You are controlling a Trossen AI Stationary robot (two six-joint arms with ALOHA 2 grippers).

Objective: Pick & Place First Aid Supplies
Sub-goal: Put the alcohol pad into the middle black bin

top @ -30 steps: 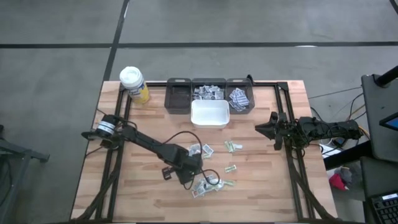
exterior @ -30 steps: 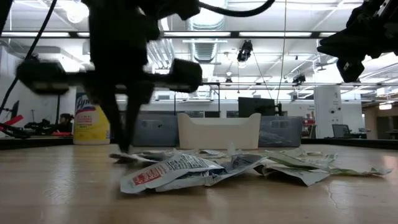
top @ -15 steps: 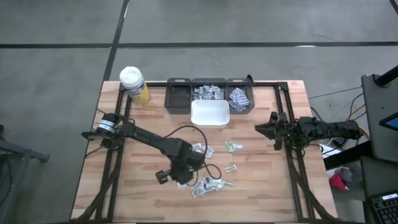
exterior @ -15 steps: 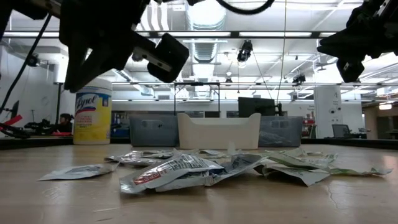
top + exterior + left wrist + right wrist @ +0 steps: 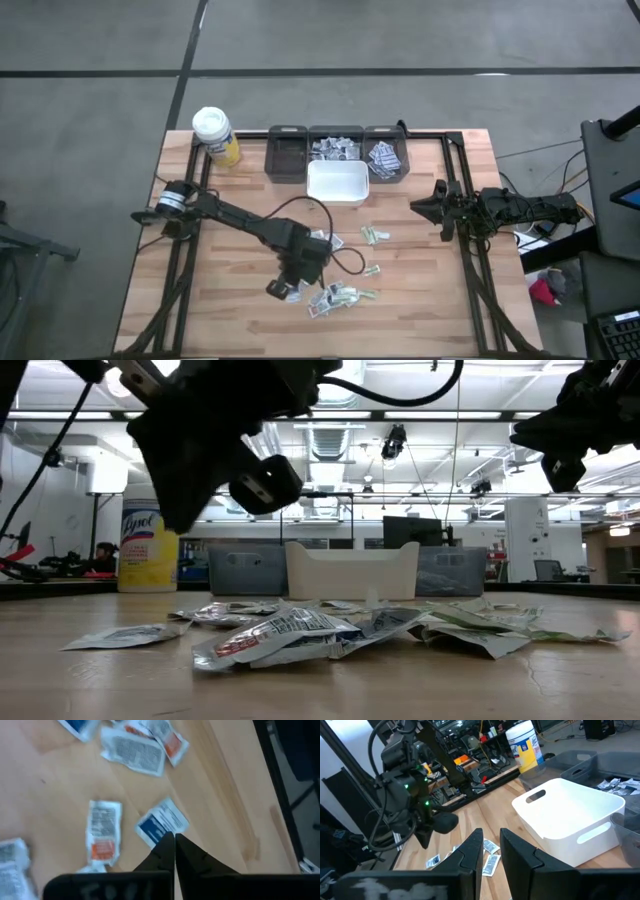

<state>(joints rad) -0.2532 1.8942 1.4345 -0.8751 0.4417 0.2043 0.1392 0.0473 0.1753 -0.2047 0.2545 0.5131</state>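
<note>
While the high view lays out the whole worktop (image 5: pixel 230 300), it shows the left gripper (image 5: pixel 288 290) only as a dark mass just beside the scattered first aid supplies (image 5: pixel 335 296); the left wrist view supplies the detail, with the jaws pressed together and empty above a blue-printed packet (image 5: pixel 161 824) and an orange-printed packet (image 5: pixel 103 831) lying flat on the wood. From table height, the low view presents the packets as a crumpled heap (image 5: pixel 300 635) in front of the white bin (image 5: pixel 352 570), and the left arm's jaws hang in view at the upper left. At the worktop's right edge, the right gripper (image 5: pixel 437 210) waits; its wrist view shows the jaws slightly apart, holding nothing, facing the white bin and the yellow bottle (image 5: pixel 526 742). Three grey bins (image 5: pixel 336 152) stand behind the white bin; two hold more packets, whose print is too small to read.
</note>
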